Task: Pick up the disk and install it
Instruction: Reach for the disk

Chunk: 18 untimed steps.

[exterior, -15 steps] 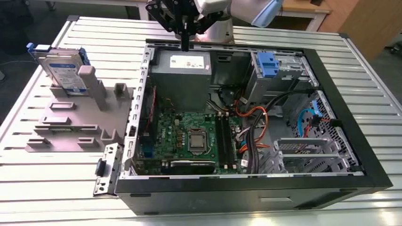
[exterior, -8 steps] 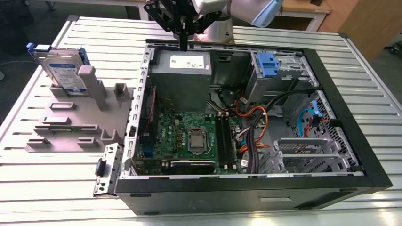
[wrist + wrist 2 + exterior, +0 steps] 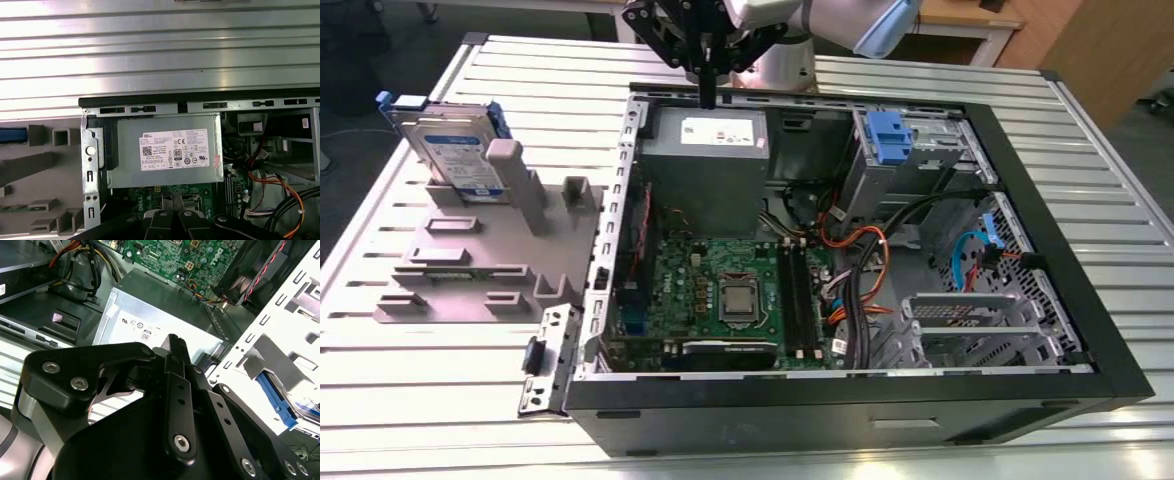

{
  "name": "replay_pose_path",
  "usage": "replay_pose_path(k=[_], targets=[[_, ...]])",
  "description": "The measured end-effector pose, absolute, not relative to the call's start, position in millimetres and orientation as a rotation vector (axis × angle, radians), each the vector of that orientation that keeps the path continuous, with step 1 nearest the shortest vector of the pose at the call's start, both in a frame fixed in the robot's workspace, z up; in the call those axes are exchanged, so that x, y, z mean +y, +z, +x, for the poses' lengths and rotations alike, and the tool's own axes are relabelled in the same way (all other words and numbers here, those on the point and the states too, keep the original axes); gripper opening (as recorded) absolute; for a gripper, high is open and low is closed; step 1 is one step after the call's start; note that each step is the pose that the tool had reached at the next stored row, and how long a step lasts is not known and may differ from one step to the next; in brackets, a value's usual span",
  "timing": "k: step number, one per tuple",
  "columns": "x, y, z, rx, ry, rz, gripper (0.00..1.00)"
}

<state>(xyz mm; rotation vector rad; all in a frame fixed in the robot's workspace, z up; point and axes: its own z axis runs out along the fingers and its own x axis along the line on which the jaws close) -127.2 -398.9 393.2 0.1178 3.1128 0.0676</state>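
Beside the open black computer case (image 3: 854, 412) the silver, white-labelled, blue-framed disk (image 3: 454, 152) stands upright; over that case the black gripper (image 3: 707, 96) hangs closed, empty.

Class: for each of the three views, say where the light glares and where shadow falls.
Exterior view: the ribbed aluminium table is brightly, evenly lit, while the open black computer case is dimmer inside. Second wrist view: the pale perforated metal panel glares, and the black gripper is a dark mass. First wrist view: the table slats carry bright bands of reflection.
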Motion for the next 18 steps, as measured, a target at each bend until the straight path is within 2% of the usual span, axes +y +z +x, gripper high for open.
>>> replay_pose_path(k=[18], targets=[[-398.9,393.0,-130.4,3.114,0.068,0.118,0.11]])
